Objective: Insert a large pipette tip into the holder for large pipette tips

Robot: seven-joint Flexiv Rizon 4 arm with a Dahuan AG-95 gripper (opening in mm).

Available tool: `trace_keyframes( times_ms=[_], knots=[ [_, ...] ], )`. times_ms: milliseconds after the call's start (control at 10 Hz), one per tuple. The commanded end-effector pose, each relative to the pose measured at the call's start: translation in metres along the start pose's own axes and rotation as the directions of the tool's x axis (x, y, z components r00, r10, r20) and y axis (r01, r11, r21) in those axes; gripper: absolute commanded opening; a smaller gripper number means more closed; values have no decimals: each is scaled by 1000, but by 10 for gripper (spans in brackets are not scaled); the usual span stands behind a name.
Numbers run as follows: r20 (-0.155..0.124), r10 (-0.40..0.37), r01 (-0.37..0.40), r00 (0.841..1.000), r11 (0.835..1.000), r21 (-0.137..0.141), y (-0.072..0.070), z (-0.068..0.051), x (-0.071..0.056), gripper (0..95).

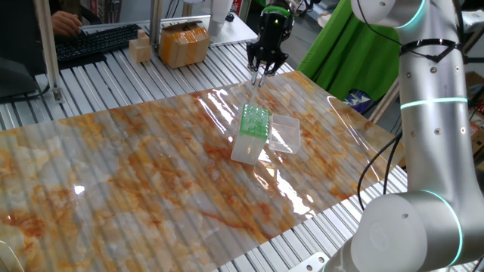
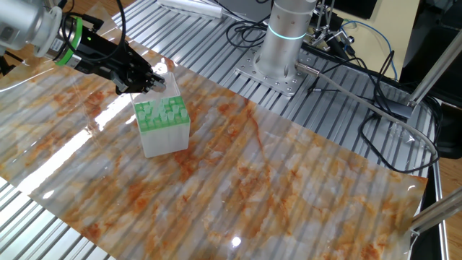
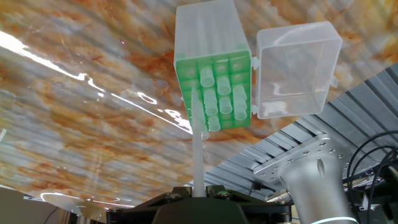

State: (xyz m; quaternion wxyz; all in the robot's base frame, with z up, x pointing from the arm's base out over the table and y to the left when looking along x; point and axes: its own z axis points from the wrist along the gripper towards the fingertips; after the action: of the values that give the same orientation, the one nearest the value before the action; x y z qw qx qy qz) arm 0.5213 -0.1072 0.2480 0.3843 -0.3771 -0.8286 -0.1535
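Note:
The holder [image 1: 252, 133] is a translucent white box with a green grid top, standing on the marbled mat; its clear lid [image 1: 284, 134] hangs open to the side. It also shows in the other fixed view [image 2: 163, 125] and in the hand view [image 3: 213, 68], where several tips sit in the grid. My gripper [image 1: 262, 69] hangs above and behind the holder, shut on the large pipette tip [image 3: 198, 146], a thin whitish cone. In the hand view its point reaches toward the left column of the green grid [image 3: 214, 93]. The tip stays clear above the grid in the other fixed view [image 2: 160, 85].
A cardboard box [image 1: 184, 43] and a small wooden block [image 1: 140, 48] stand at the back of the slatted table, near a keyboard [image 1: 94, 44]. The robot base [image 2: 280, 43] and loose cables [image 2: 375, 108] lie beyond the mat's far edge.

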Motion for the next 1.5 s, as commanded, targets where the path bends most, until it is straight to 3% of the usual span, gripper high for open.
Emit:
trace_keyframes(
  times_ms=[100,200,1000,1500],
  knots=[
    [3,7,-7,1000,1000,-1,0,1,0,0],
    [3,10,-10,1000,1000,-1,0,1,0,190],
    [2,18,-18,1000,1000,0,0,1,1,190],
    [29,-7,7,1000,1000,4,-2,-5,11,190]
  ],
)
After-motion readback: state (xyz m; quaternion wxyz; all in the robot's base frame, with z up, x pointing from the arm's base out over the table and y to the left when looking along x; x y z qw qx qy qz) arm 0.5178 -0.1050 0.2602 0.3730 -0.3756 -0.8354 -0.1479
